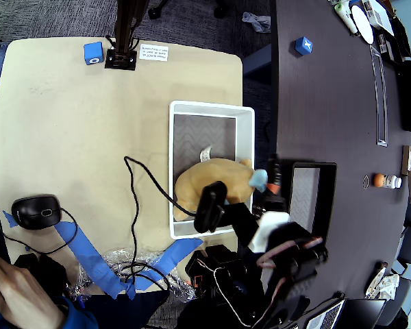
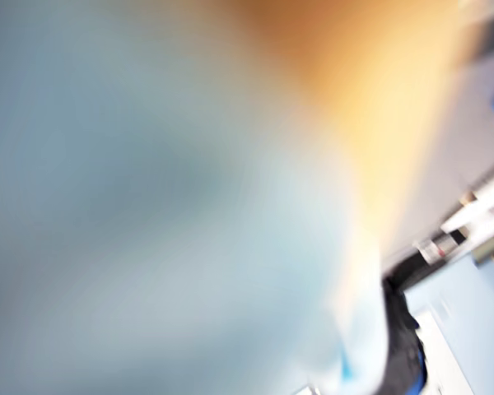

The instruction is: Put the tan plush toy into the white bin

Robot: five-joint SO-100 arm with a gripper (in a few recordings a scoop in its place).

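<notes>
tan plush toy (image 1: 209, 179) seen lying in the white bin (image 1: 245, 137), filling its lower half in the overhead view.

the bin's upper half is left open, grey floor bare; the toy's blue patch overhangs the right rim. the gripper (image 1: 267, 184) is seen at that patch; its opening cannot be told. the wrist view is blurred tan and pale blue.

Overhead view. A beige table (image 1: 68, 137) carries a black computer mouse (image 1: 35, 211) near its lower left corner, strips of blue tape (image 1: 89, 257) beside it, and a black cable (image 1: 133, 205) running across the surface. A blue cube (image 1: 93, 53) and a white label (image 1: 154, 52) lie at the top edge. On the adjacent dark table (image 1: 329, 116): a second blue cube (image 1: 303, 46), a black bin (image 1: 314, 199), and a small orange and white bottle.
</notes>
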